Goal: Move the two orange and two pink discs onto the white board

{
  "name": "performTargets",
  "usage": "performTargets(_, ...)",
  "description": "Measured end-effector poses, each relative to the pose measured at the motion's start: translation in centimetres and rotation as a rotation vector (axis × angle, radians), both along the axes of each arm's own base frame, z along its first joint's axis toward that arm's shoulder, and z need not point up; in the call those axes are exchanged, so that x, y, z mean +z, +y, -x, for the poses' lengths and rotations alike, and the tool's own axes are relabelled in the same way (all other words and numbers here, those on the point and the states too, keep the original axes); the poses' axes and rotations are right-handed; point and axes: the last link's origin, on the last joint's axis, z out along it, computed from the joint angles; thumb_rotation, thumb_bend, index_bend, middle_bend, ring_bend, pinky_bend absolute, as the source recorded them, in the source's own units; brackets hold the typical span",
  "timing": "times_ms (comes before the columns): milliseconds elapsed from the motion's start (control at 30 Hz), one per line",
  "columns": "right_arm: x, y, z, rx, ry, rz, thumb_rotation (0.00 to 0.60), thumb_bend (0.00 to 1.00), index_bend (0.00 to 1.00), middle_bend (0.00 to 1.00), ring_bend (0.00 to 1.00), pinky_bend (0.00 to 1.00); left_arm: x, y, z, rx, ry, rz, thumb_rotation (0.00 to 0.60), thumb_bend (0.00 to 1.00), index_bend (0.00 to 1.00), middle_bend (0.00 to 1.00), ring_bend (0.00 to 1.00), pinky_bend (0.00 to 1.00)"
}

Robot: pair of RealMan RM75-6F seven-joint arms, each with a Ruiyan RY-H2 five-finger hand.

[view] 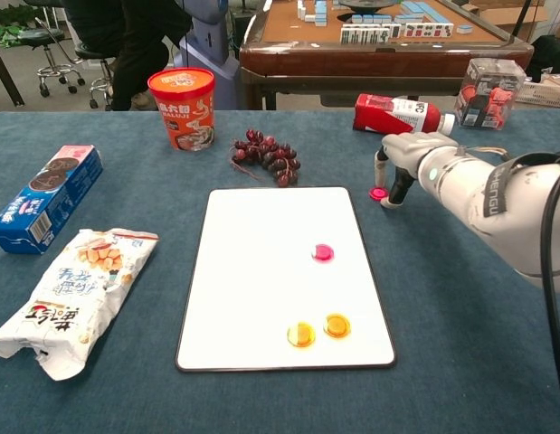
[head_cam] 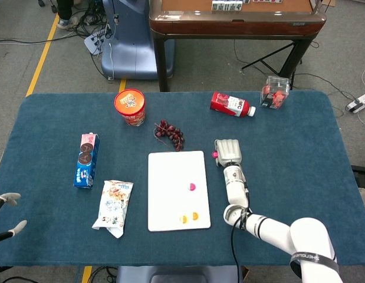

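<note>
Chest view tells the story: my right hand (view: 408, 155) is down at the table (view: 460, 298) just off the right edge of the white board (view: 280, 271), fingers (view: 380, 169) pointing down on either side of the last pink disc (view: 378, 193). That disc sits between two fingertips, right at their tips, on the blue cloth and not yet on the board. Whether I'm actually clamped on it or only bracketing it, I can't tell from here. From the head view my knuckles cover most of it; only a pink sliver (head_cam: 214, 155) peeks out on the board side of the hand.

So the relation that matters: the board lies to my left of the disc, very near, and the disc is flat, with no long axis to worry about. Already on the board are one pink disc (view: 323, 252) and two orange discs (view: 318, 330), near its right side.

My left hand (head_cam: 6, 213) is far off at the table's left corner, fingers apart and empty, so the right hand is clearly the one for this.
</note>
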Motion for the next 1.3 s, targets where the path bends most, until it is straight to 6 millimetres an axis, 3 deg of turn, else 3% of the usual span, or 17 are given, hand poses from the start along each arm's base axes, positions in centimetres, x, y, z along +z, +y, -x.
performTargets(733,0.1,0.4,-0.4,0.021,-0.031,-0.013,0.6,0.29,0.47,1.0,1.0,1.0,-0.1,0.0,0.0,-0.001,0.003,0.004,0.6,0.07,0.42,0.47,0.38,0.56)
performTargets(1300,1.8,3.4,-2.7,0.122,-0.096,-0.062,0.6,0.28,0.48,1.0,1.0,1.0,-0.5,0.1,0.0,-0.001,0.016,0.013,0.6,0.07,0.42,0.47,0.38,0.56)
